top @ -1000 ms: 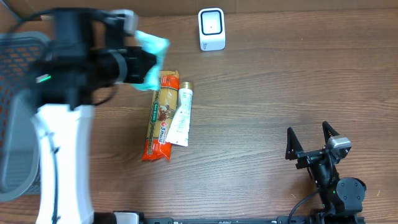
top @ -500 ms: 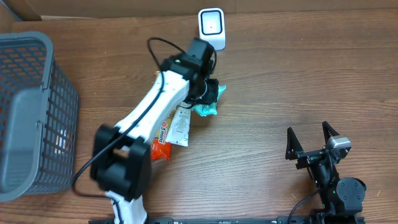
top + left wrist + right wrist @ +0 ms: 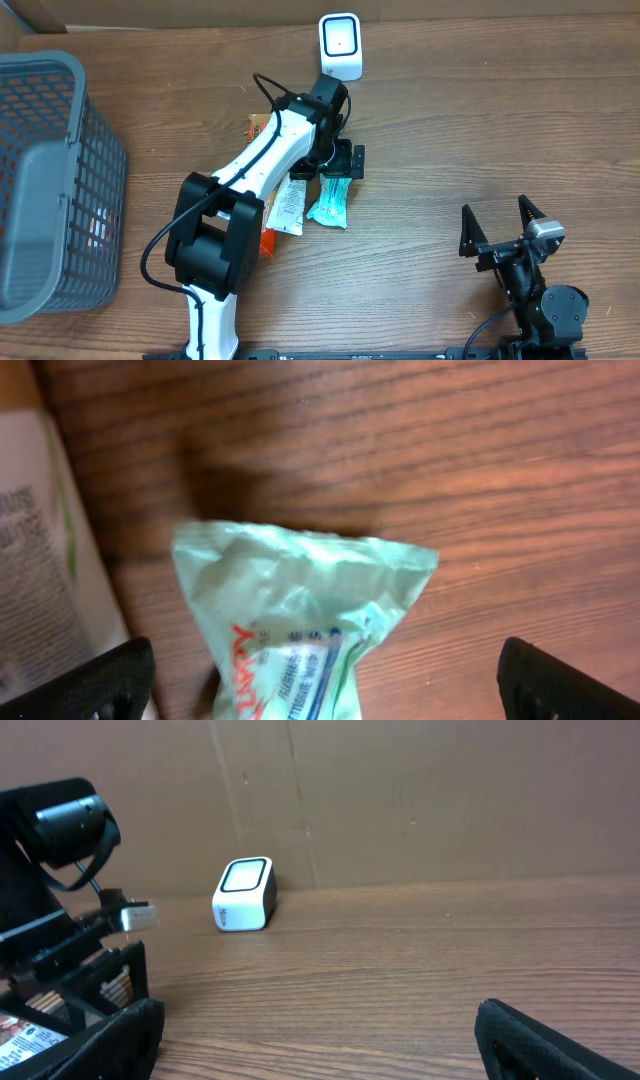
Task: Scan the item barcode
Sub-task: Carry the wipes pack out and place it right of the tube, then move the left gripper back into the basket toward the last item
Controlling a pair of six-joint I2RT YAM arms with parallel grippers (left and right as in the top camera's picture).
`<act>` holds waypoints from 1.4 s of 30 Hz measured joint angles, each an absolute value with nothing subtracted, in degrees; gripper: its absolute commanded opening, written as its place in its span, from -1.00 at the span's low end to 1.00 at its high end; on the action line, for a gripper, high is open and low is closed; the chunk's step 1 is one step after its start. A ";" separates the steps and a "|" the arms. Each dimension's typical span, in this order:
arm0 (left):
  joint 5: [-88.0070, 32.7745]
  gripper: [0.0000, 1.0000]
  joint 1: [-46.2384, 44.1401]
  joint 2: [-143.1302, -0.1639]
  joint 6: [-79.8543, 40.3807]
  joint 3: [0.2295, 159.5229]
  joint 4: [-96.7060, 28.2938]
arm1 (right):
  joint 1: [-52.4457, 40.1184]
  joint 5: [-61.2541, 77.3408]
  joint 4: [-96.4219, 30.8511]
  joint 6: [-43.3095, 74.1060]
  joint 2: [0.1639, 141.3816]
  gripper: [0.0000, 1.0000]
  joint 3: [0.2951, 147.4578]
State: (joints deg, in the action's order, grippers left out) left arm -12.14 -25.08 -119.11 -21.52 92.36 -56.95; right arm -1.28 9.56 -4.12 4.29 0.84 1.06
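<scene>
A pale green tissue packet [image 3: 329,201] lies flat on the wood table, below the white barcode scanner [image 3: 340,46]. My left gripper [image 3: 340,166] hovers just over the packet's upper end, open and holding nothing. In the left wrist view the packet [image 3: 300,610] lies between my two black fingertips [image 3: 100,685], apart from both. My right gripper [image 3: 505,238] rests open near the front right of the table. Nothing is between its jaws in the right wrist view, where the scanner [image 3: 245,895] stands far off to the left.
A grey mesh basket [image 3: 50,170] fills the left edge. A white tube [image 3: 290,205] and an orange snack pack [image 3: 265,240] lie beside the packet, partly under my left arm. A cardboard wall [image 3: 400,800] backs the table.
My left arm swung from the basket side to just below the scanner. Its jaws then opened, and the green packet now lies on the table below them. The right arm has not moved.
</scene>
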 measured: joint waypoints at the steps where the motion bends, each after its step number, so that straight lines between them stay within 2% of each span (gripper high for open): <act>1: -12.23 1.00 -24.99 -118.98 -20.97 93.62 -58.33 | -1.28 9.54 -4.12 4.32 0.84 1.00 1.06; 5: -12.23 0.99 -24.29 -116.81 -19.03 100.71 -63.35 | -1.28 9.56 -4.12 4.32 0.84 1.00 1.06; 10: -12.19 0.99 -20.84 -107.09 -15.20 115.81 -70.43 | -1.28 9.58 -4.10 4.32 0.84 1.00 1.06; 14: -12.12 0.99 -13.96 -97.71 -13.61 124.99 -75.44 | -1.28 9.54 -4.12 4.27 0.84 1.00 1.06; 17: -11.77 0.99 -5.50 -90.70 -12.75 127.76 -79.11 | -1.28 9.54 -4.12 4.32 0.84 1.00 1.06; 25: -10.17 1.00 21.82 -84.93 -11.46 128.03 -85.47 | -1.28 9.56 -4.10 4.32 0.84 1.00 1.06; 30: -9.30 1.00 34.41 -85.67 -12.05 125.67 -84.14 | -1.28 9.54 -4.12 4.29 0.84 1.00 1.06; 42: -7.27 0.99 43.72 -86.54 -14.85 110.30 -76.53 | -1.28 9.56 -4.10 4.29 0.84 1.00 1.06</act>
State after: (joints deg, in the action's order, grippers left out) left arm -7.27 43.72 -86.54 -14.85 110.30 -76.53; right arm -1.28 9.56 -4.10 4.29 0.84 1.06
